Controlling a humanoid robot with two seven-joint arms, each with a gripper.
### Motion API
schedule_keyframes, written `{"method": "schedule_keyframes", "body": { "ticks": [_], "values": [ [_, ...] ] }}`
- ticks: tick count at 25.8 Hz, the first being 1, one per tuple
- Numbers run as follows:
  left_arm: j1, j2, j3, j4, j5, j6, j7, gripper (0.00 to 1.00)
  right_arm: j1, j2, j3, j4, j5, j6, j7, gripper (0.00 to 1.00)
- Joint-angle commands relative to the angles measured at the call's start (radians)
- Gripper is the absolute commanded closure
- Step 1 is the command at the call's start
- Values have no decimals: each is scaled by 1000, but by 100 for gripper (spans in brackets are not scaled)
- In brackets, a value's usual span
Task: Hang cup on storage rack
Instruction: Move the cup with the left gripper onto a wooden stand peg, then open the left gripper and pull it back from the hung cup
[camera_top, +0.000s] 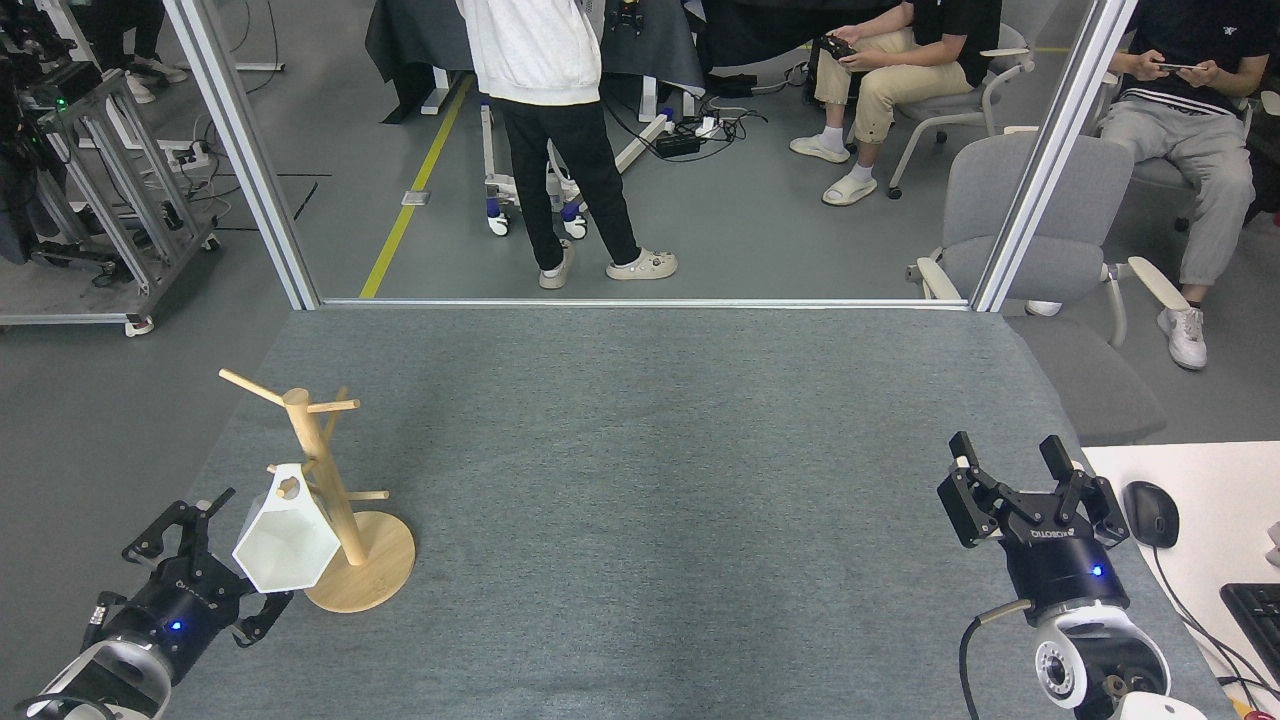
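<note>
Now cup (287, 540) hangs on storage rack (335, 500); left tool (205, 560) beside.

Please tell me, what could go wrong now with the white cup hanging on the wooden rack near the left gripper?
1. The white cup hangs by its handle on a low peg of the wooden mug tree; it might slip off.
2. The open left gripper sits close beside the cup, so pulling back could snag it and tip the rack.
3. The rack stands near the table's left edge.
</note>
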Motion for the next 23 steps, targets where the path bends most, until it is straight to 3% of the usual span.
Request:
{"method": "schedule_keyframes", "body": {
  "ticks": [1,9,14,18,23],
  "values": [
    [-2,-2,0,9,5,24,9,1,0,2,0,1,0,0,2,1],
    [-2,-21,4,64,10,31,9,1,-2,3,3,1,0,1,2,1],
    [-3,-21,17,95,80,44,9,1,-2,5,5,1,2,-2,2,1],
    [-2,-20,83,124,149,100,9,1,-2,5,3,1,2,-5,2,1],
    [24,-11,155,106,178,73,21,1,-2,5,5,1,0,-7,2,1]
  ]
}}
